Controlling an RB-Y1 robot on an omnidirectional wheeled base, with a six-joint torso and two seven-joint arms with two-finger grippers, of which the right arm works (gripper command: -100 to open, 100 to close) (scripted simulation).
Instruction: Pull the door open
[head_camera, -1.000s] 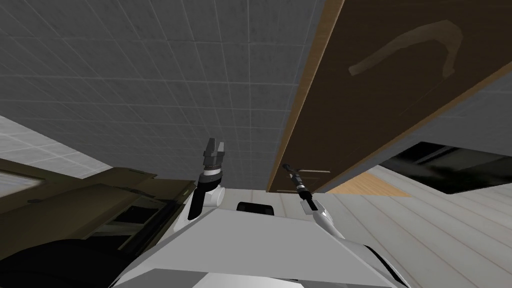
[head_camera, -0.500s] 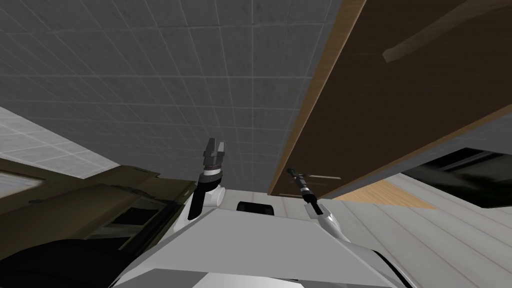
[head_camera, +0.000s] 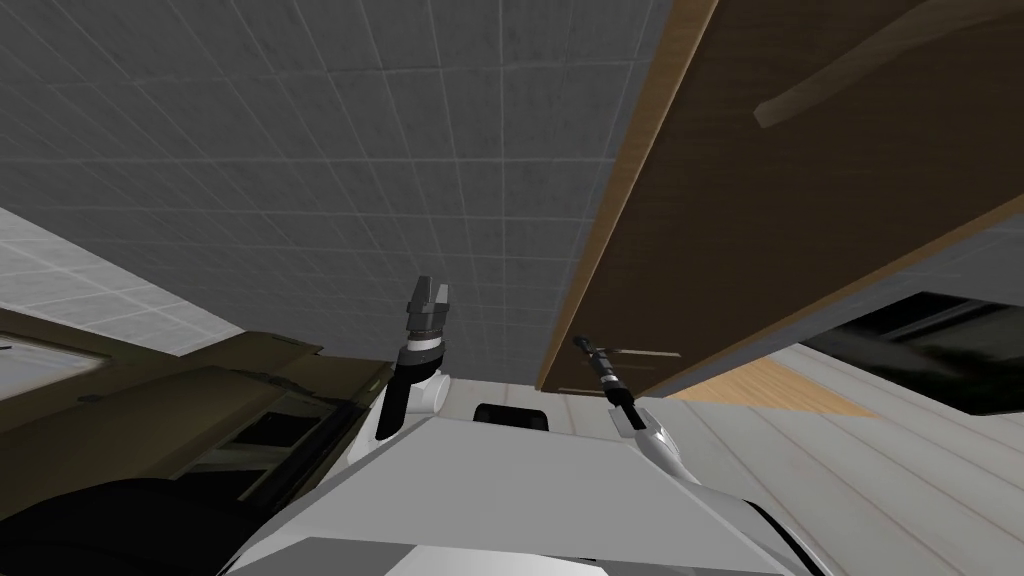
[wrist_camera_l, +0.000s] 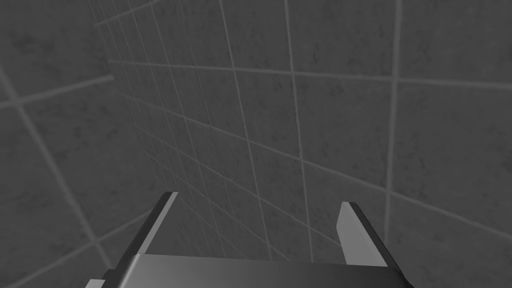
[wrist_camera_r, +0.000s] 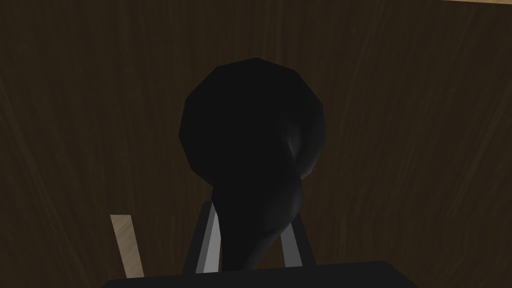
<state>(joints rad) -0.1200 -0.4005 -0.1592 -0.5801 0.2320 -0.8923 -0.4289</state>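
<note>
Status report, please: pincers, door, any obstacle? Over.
Right pincer shut on black rounded handle of dark brown wooden door. Left pincer open, raised left of it. Door shut in grey tiled wall. Dark olive vehicle left, apart from door.

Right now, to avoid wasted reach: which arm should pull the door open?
Right: the right tool is shut on the dark door handle; the left tool stands open, facing the tiled wall.

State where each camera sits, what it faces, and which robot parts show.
Head view: on head, facing grey tiled wall, dark brown wooden door; left gripper, right gripper show.
Left wrist view: left hand, facing that wall; fingers open.
Right wrist view: right hand, facing door's black rounded handle, gripped.
Head shares wall with left, door with right.
</note>
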